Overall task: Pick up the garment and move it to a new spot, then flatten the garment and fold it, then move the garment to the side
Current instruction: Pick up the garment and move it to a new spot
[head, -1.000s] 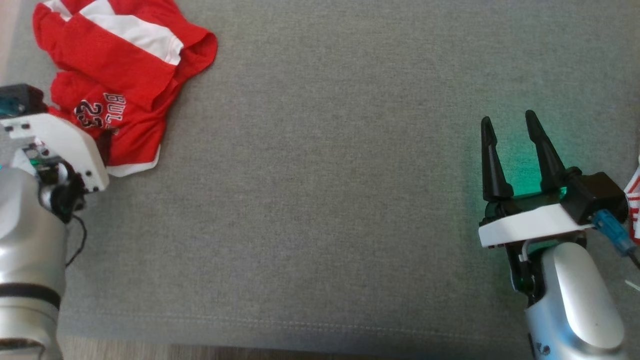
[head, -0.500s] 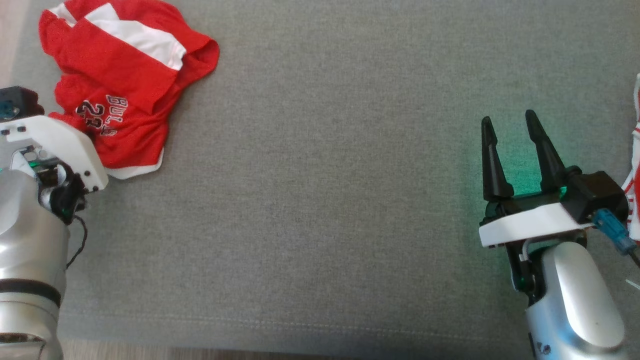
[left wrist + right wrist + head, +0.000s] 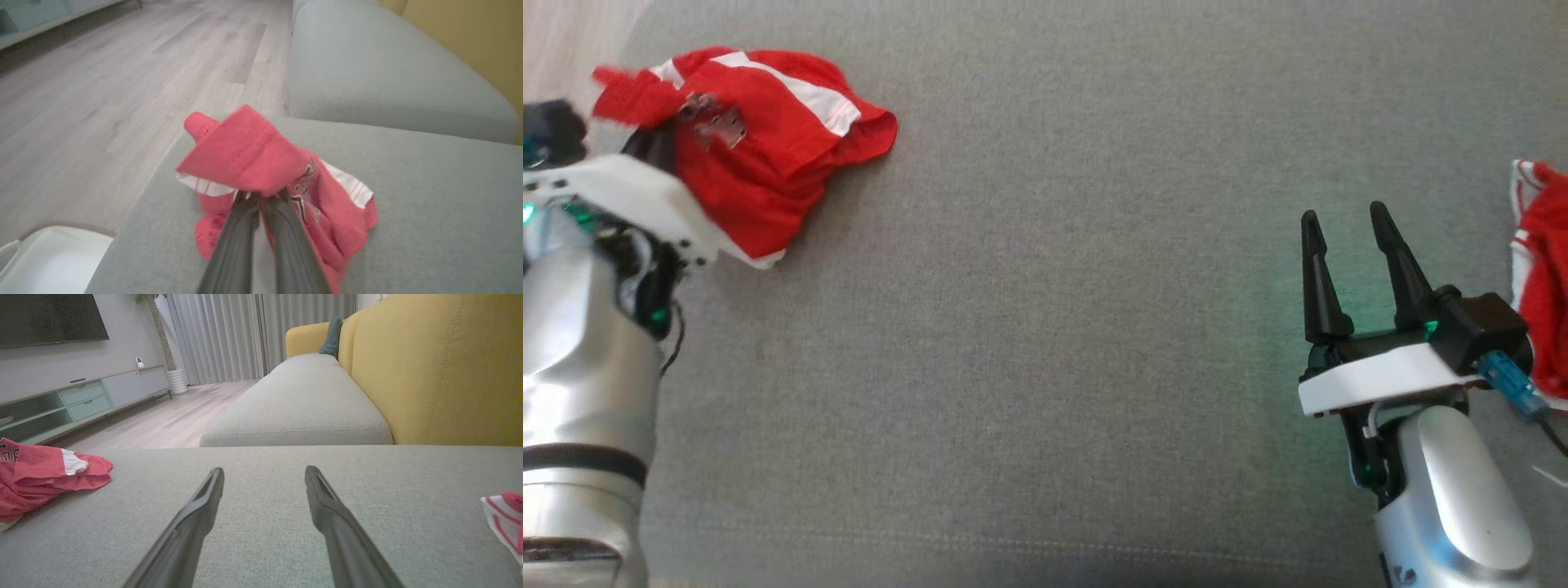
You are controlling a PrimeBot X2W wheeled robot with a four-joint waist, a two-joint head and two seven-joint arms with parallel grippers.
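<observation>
Right now the garment (image 3: 768, 163), red with white bands, sits at ten o'clock in my head view, near the corner of the grey seat cushion (image 3: 1045, 343). My left pincer (image 3: 263, 198) has it. The two fingers are drawn almost together with only a sliver between them, and a fold of red cloth is pinched at their tips and bunched up over them. The rest of the cloth drapes down onto the cushion.

My right pincer (image 3: 1343, 211), at four o'clock, is spread wide with nothing between the fingers. It doesn't touch the cushion.

Black print (image 3: 300, 192) shows on the red cloth beside the left fingers. It is crumpled and blurred, so I can't read it.

A second cloth (image 3: 1543, 278), red and white striped, lies at three o'clock, just beside the right wrist.

Through the right wrist camera I see another grey cushion (image 3: 298, 408) ahead, a yellow backrest (image 3: 449, 367) at two o'clock, and a pale wood floor (image 3: 163, 424). At ten o'clock stands a low cabinet (image 3: 81, 404) under a dark screen (image 3: 49, 318), with grey curtains (image 3: 245, 335) at twelve.
</observation>
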